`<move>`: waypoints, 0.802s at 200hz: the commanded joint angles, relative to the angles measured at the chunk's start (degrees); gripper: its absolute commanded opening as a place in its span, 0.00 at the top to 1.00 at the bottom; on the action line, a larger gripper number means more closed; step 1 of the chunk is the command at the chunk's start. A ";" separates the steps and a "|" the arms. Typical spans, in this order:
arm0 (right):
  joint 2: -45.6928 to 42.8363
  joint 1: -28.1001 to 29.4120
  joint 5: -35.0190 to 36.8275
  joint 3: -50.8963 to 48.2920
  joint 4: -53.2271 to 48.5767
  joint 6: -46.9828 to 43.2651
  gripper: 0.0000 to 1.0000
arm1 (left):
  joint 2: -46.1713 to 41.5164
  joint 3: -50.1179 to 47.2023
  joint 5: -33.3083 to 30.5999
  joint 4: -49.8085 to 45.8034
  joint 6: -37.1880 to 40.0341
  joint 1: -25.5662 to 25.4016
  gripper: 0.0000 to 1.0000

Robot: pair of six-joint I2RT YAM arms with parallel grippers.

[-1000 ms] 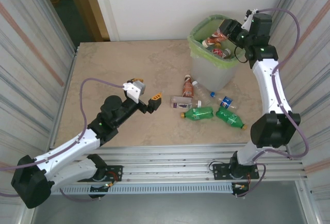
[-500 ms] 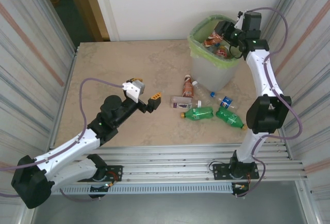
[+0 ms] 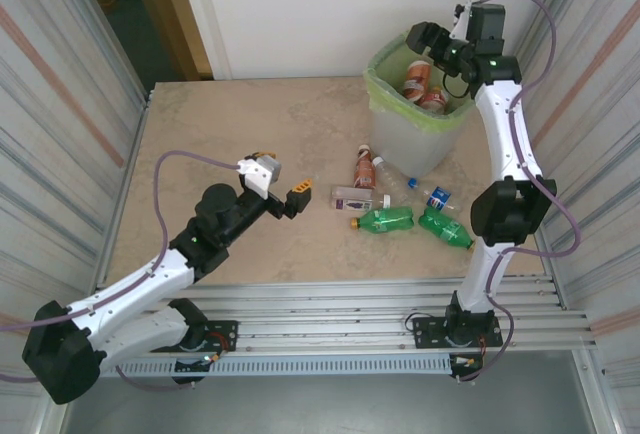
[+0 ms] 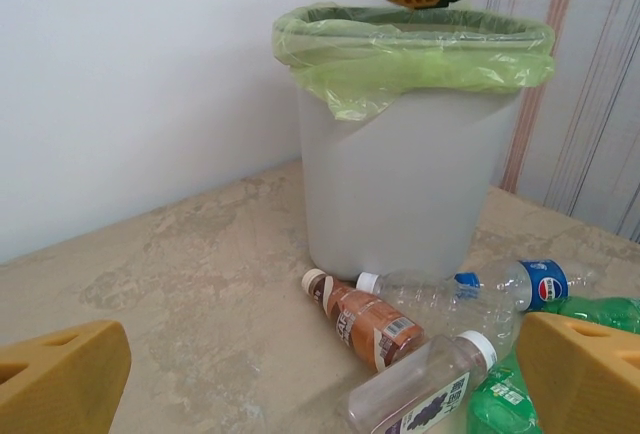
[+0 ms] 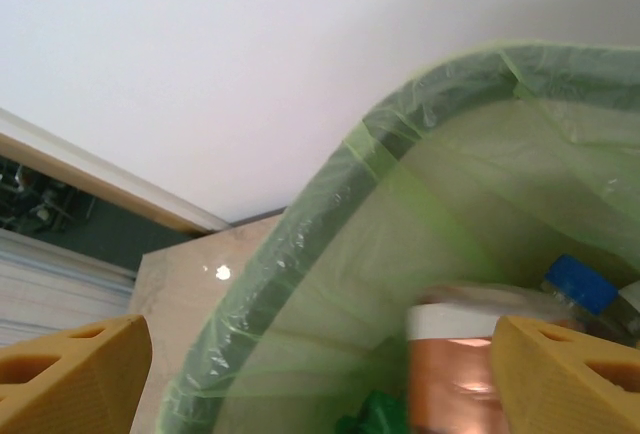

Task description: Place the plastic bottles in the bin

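Note:
The bin (image 3: pixel 412 132), translucent grey-white with a green bag liner, stands at the back right. My right gripper (image 3: pixel 424 40) hangs open over its rim. Under it a brown bottle (image 5: pixel 462 372) shows blurred inside the bag, free of the fingers, beside a blue-capped bottle (image 5: pixel 579 283). More brown bottles (image 3: pixel 417 77) lie in the bin. On the table in front of the bin lie a brown bottle (image 3: pixel 363 168), a clear squarish bottle (image 3: pixel 350 197), a clear blue-labelled bottle (image 3: pixel 436 195) and two green bottles (image 3: pixel 386 218). My left gripper (image 3: pixel 292 197) is open, empty, left of them.
Striped curtains close in both sides of the table (image 3: pixel 240 134), and a white wall stands behind the bin. In the left wrist view the bin (image 4: pixel 405 174) rises behind the brown bottle (image 4: pixel 368 318) and the squarish bottle (image 4: pixel 420 389).
My right gripper has swung left and further over the bin and opened, letting the brown bottle go into the bag. The left arm has not moved.

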 commanded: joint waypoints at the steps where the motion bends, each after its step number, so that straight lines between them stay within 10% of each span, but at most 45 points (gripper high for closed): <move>1: 0.78 -0.13 1.10 3.75 -4.16 -2.86 0.13 | 0.38 -0.10 -0.72 0.30 0.54 0.36 0.01; 82: -6.35 0.32 6.48 3.19 -11.61 -7.27 0.09 | 4.25 3.80 0.81 -4.11 1.02 0.64 0.01; 160: -26.15 0.33 18.74 -18.55 -14.24 -9.41 0.02 | 17.65 14.65 17.21 -17.00 12.17 2.38 0.01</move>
